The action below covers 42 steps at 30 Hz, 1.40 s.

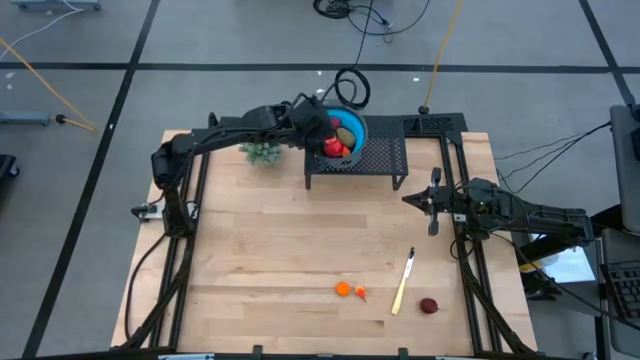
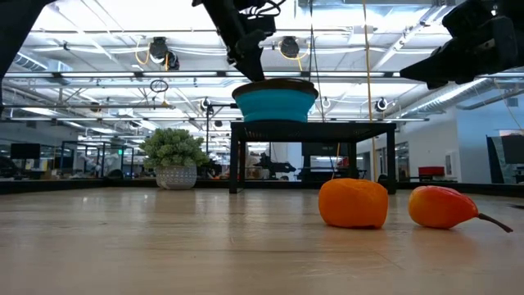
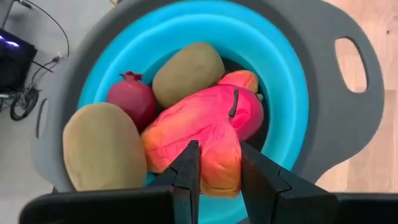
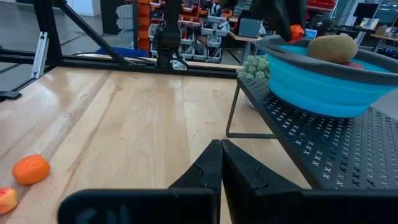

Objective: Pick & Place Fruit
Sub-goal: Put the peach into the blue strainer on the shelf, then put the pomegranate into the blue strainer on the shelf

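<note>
My left gripper (image 3: 214, 177) pinches the red-orange fruit (image 3: 202, 134) over the bowl (image 1: 355, 128) at twelve o'clock (nearly full); I should release low. Right gripper (image 4: 219, 163) waits, shut.

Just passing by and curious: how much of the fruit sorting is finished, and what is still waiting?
Done: two olive-green ovals and a dark red round fruit lie in the blue bowl. In hand: the left tool grips the red-orange fruit over the bowl. Left: two small orange pieces and a dark red fruit sit on the table. The right tool waits shut beside the rack.
</note>
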Each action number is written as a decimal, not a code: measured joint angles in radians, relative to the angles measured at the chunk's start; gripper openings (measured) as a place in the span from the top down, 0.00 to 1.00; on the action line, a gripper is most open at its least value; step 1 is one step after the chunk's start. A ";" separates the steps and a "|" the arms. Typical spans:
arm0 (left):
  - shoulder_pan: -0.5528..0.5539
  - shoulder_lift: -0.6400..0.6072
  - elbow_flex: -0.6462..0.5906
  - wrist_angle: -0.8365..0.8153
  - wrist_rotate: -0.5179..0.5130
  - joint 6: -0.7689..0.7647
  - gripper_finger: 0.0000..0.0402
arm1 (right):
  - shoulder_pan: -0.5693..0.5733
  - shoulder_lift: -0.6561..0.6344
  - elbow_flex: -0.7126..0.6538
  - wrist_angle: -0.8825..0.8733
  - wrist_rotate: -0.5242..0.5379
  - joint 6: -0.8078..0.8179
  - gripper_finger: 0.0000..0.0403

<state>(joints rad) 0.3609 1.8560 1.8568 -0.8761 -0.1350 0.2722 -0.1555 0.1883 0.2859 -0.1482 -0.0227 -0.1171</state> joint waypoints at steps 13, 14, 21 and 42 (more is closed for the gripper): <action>0.012 0.000 0.000 -0.063 -0.002 0.010 0.80 | 0.000 0.000 0.000 0.001 0.000 0.001 1.00; 0.014 0.000 0.000 -0.062 -0.004 0.012 0.80 | 0.000 0.000 0.000 0.001 0.000 0.001 1.00; 0.015 0.000 0.000 -0.044 -0.005 0.014 0.79 | 0.000 0.000 0.000 0.001 0.000 0.001 1.00; -0.041 -0.008 0.167 -0.095 -0.131 0.000 0.53 | 0.000 0.000 0.000 0.010 -0.004 0.015 1.00</action>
<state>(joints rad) 0.3198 1.8484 2.0240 -0.9709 -0.2663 0.2727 -0.1555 0.1881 0.2859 -0.1383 -0.0271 -0.1021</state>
